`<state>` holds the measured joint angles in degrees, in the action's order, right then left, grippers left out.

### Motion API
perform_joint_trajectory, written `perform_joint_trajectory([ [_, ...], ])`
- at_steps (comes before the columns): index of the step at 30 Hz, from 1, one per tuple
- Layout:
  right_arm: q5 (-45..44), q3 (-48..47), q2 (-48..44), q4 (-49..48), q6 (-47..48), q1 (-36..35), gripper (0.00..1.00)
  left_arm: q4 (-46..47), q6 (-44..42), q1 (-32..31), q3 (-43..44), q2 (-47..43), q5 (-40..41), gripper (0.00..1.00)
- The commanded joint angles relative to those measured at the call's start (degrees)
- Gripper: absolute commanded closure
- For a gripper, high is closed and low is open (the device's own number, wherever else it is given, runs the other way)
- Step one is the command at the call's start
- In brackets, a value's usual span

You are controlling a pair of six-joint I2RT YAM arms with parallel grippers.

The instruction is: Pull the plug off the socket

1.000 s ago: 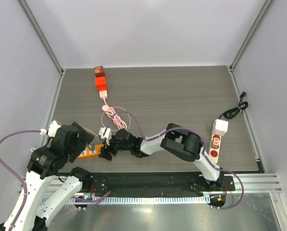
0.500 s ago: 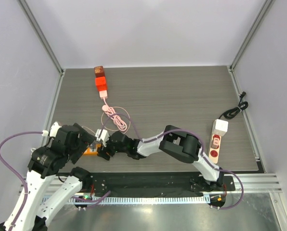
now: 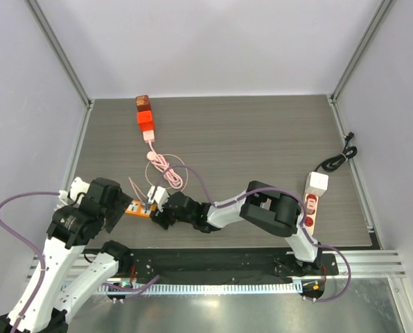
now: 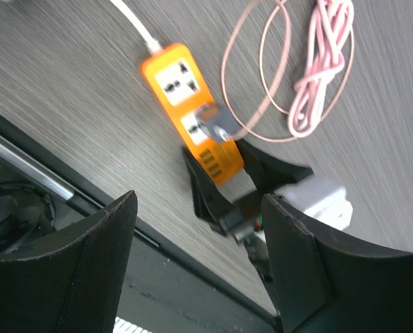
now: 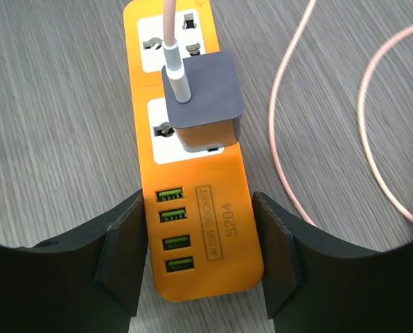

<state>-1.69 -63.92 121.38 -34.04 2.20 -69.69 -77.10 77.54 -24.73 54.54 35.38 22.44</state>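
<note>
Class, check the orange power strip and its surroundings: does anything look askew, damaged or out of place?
Nothing stands out. The grey adapter sits plugged in the orange power strip, both apparently undamaged, and the pink cable lies in loose loops on the table.

Orange power strip (image 5: 227, 239): boxed print near its end reads "4USB SOCKET S204"; small, first character possibly misread. Nothing else legible.
</note>
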Motion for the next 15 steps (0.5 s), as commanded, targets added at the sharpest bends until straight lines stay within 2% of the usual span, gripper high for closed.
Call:
perform_joint_trajectory([
  [1, -5.6, 4.1, -4.2, 2.5, 2.0, 0.6, 0.65, -1.5, 1.6, 0.0, 0.7, 2.1, 5.7, 0.28],
  [3, -5.3, 5.4, -5.6, 2.0, 2.4, 0.9, 0.62, -0.2, 3.8, 0.0, -0.6, 2.8, 6.0, 0.3],
  [4, -4.6, 6.4, -6.2, 1.8, 2.5, 1.0, 0.51, 0.5, 4.3, 0.0, -2.1, 3.2, 5.8, 0.3],
  [6, -2.4, 7.1, -6.9, 1.6, 2.4, 1.6, 0.37, 3.2, 4.9, 0.0, -3.5, 4.3, 5.4, 0.3],
  [7, -1.7, 7.5, -7.2, 1.5, 1.9, 1.7, 0.24, 3.9, 5.0, 0.0, -4.3, 6.2, 4.9, 0.3],
  [11, 0.6, 9.2, -9.2, 0.4, -0.6, 1.8, 0.11, 6.3, 5.7, 0.0, -5.1, 11.5, 4.2, 0.33],
  [15, 3.6, 14.2, -13.1, -7.5, -3.5, 1.8, 0.07, 8.5, 5.4, 1.4, -6.5, 14.0, 3.2, 0.34],
])
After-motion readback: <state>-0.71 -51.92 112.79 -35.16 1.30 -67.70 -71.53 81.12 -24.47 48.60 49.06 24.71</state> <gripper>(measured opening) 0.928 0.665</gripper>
